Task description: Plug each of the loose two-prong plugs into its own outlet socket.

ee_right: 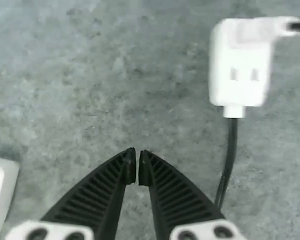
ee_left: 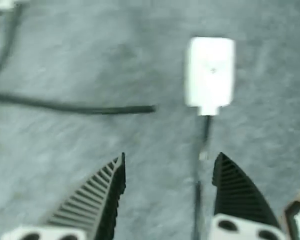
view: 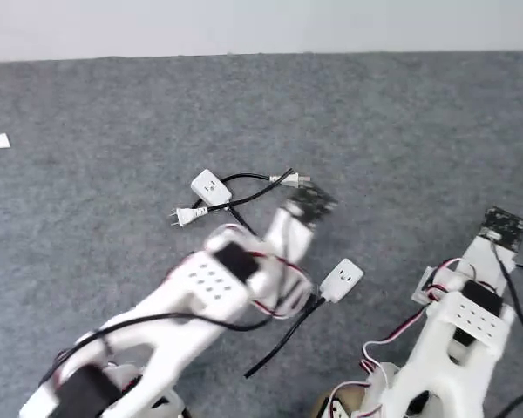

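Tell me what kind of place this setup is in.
Probably a robotics lab bench rather than a home: a grey carpet-like mat covers the surface below a plain white wall, two white arms stand over it, and loose outlet sockets on black cords lie about.

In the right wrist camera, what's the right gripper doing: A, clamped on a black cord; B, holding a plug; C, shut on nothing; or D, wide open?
C: the right gripper has its fingertips together over bare carpet, with the white socket lying apart from it.
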Robot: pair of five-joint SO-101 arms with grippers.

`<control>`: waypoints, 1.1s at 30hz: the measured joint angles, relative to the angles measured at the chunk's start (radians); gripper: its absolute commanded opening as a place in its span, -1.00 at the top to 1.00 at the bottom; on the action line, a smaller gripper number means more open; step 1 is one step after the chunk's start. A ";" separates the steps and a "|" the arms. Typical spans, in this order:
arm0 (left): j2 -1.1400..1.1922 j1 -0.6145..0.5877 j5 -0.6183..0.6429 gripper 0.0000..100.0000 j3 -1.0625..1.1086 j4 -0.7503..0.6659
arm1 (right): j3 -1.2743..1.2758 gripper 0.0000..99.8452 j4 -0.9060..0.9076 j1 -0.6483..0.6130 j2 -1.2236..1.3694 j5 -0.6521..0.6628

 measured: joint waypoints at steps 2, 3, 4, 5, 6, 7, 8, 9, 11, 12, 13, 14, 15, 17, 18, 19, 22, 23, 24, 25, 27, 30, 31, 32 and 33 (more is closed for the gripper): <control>0.095 0.040 0.003 0.46 -0.061 0.000 | 0.000 0.97 -0.003 0.015 0.000 0.000; 0.137 0.058 0.003 0.46 -0.091 0.000 | 0.000 0.97 -0.006 0.021 0.000 0.000; 0.172 0.075 0.003 0.46 -0.117 0.000 | 0.000 0.97 -0.008 0.023 0.000 0.000; 0.203 0.089 0.003 0.46 -0.138 -0.006 | 0.000 0.97 -0.008 0.028 0.000 0.000; 0.229 0.098 0.003 0.46 -0.158 -0.017 | 0.000 0.97 -0.009 0.038 0.000 0.000; 0.255 0.104 0.003 0.46 -0.176 -0.031 | 0.000 0.97 -0.009 0.049 0.000 0.000; 0.279 0.109 0.003 0.46 -0.190 -0.044 | 0.000 0.97 -0.009 0.057 0.000 0.000; 0.304 0.117 -0.006 0.46 -0.203 -0.058 | 0.000 0.96 -0.009 0.066 0.000 0.000; 0.342 0.135 -0.043 0.46 -0.226 -0.080 | 0.000 0.95 -0.009 0.083 0.000 0.000; 0.362 0.146 -0.058 0.46 -0.236 -0.089 | 0.000 0.95 -0.009 0.087 0.000 0.003; 0.379 0.155 -0.074 0.46 -0.249 -0.095 | 0.000 0.95 -0.009 0.089 0.000 0.003; 0.394 0.164 -0.084 0.46 -0.261 -0.098 | 0.000 0.95 -0.009 0.089 0.000 0.003; 0.410 0.175 -0.091 0.46 -0.275 -0.101 | 0.000 0.95 -0.009 0.089 0.000 0.003; 0.445 0.192 -0.095 0.46 -0.305 -0.103 | 0.000 0.95 -0.009 0.089 0.000 0.003; 0.468 0.193 -0.095 0.46 -0.321 -0.103 | 0.000 0.95 -0.009 0.089 0.000 0.003; 0.489 0.189 -0.097 0.46 -0.338 -0.103 | 0.000 0.95 -0.009 0.089 0.000 0.003; 0.562 0.144 -0.112 0.46 -0.413 -0.104 | 0.000 0.95 -0.009 0.089 0.000 0.006; 0.588 0.123 -0.123 0.46 -0.443 -0.110 | 0.000 0.95 -0.009 0.089 0.000 0.006; 0.611 0.106 -0.130 0.46 -0.468 -0.107 | 0.000 0.95 -0.009 0.089 0.000 0.006; 0.637 0.092 -0.133 0.46 -0.488 -0.094 | 0.000 0.95 -0.009 0.089 0.000 0.008; 0.661 0.087 -0.147 0.46 -0.500 -0.071 | 0.000 0.95 -0.009 0.081 0.000 0.009; 0.663 0.091 -0.147 0.46 -0.508 -0.061 | 0.000 0.95 -0.009 0.078 0.000 0.009; 0.663 0.089 -0.147 0.46 -0.508 -0.057 | 0.000 0.95 -0.009 0.078 0.000 0.009; 0.663 0.089 -0.147 0.46 -0.508 -0.051 | 0.000 0.95 -0.009 0.078 0.000 0.009; 0.663 0.089 -0.147 0.47 -0.508 -0.041 | 0.000 0.95 -0.009 0.078 0.000 0.009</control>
